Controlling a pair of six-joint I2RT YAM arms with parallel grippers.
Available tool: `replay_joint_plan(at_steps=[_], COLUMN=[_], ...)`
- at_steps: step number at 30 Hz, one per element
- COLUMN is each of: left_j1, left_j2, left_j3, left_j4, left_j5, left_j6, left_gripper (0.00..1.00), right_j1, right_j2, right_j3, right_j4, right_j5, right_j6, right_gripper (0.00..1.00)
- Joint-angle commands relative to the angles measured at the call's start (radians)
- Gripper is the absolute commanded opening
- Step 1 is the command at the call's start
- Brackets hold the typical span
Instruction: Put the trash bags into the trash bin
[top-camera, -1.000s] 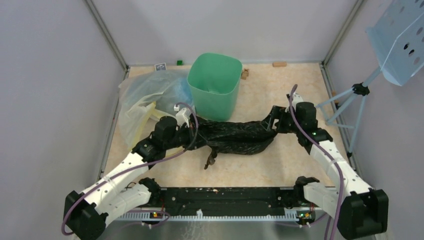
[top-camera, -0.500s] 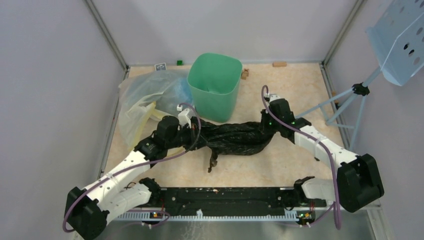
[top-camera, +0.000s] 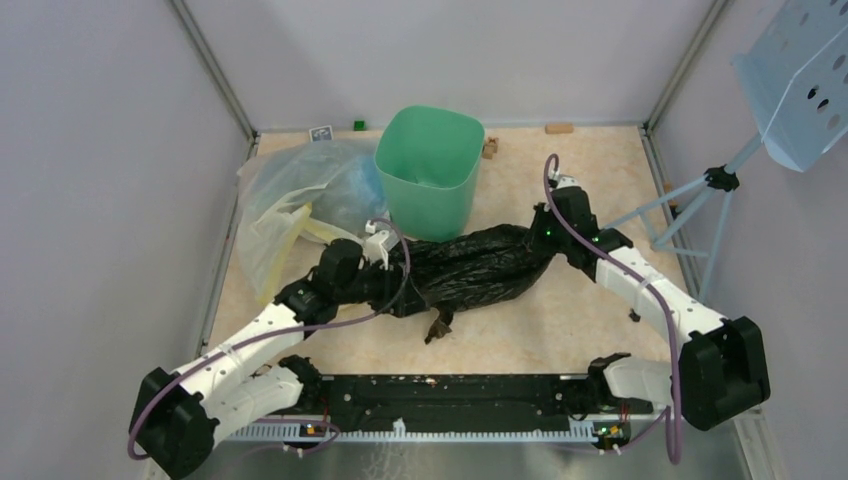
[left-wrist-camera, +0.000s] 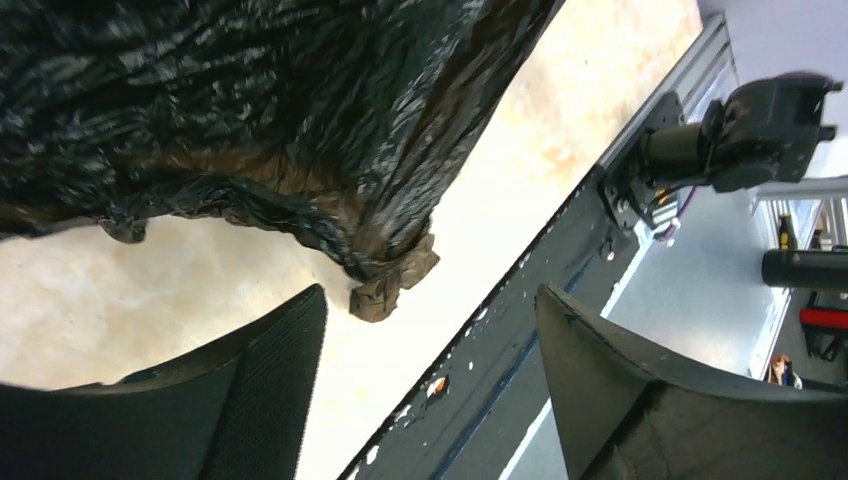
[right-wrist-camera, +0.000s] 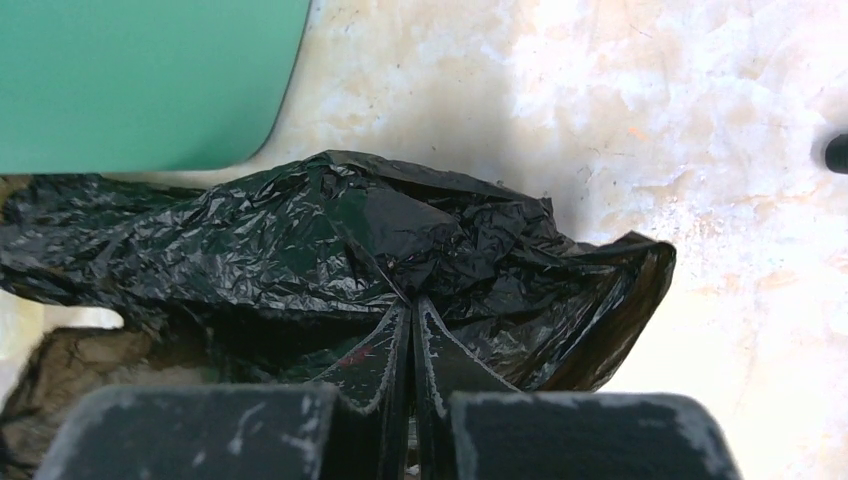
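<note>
1. Trash bin: mint-green, upright, no lid, near the bench far edge, roughly mid-width. Inside I see green walls plus a pale smudge at the bottom; can't tell what it is.
2. Clear bag: by the bench left edge, just beside the bin's left side. Holds blue + yellowish stuff.
3. Trash bag: black, crinkly, lying across bench centre, outside the bin, just in front of its near side. In the R wrist view the bag's far edge runs right up to the bin wall; can't confirm contact. Brownish tail knot points toward the near edge.
4. R gripper: at the bag's right end. In the wrist view its fingers are pressed together, pinching a fold of bag; the plastic puckers in toward the tips.
5. L gripper: at the bag's left end. In the wrist view its fingers are spread wide. The bag sits beyond the tips, not between the pads. The tail knot hangs just past the gap, touching neither finger.
</note>
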Motion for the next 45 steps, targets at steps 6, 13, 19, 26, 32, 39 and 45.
replay_joint_plan(at_steps=[6,13,19,26,32,39,45], left_j1=[-0.176,-0.337,-0.417,-0.440,-0.439,-0.440,-0.439], left_j2=[-0.137,-0.093,-0.001,0.213,0.251,0.125,-0.137], left_j3=[-0.176,-0.244,-0.272,-0.266,-0.278,-0.272,-0.266], left_j4=[0.100,0.313,0.516,0.697,0.861,0.770,0.474], left_j5=[-0.063,-0.294,-0.465,-0.573,-0.646,-0.670,-0.630], left_j6=[-0.137,-0.138,-0.101,-0.048,-0.026,0.047,0.040], left_gripper=[0.86,0.94,0.96,0.93,0.50,0.00,0.00], right_j1=[-0.007,-0.007,-0.009,-0.008,-0.008,-0.090,-0.161], right_j2=[-0.033,-0.076,-0.102,-0.119,-0.135,-0.134,-0.136], right_j3=[0.039,0.009,0.005,0.006,-0.017,-0.024,0.018], right_j4=[0.014,0.027,0.023,0.022,0.029,0.001,-0.042], right_j5=[0.002,0.003,-0.001,-0.031,-0.034,-0.054,0.011], right_j6=[0.141,0.154,0.154,0.159,0.160,0.165,0.129], right_gripper=[0.00,0.00,0.00,0.00,0.00,0.00,0.00])
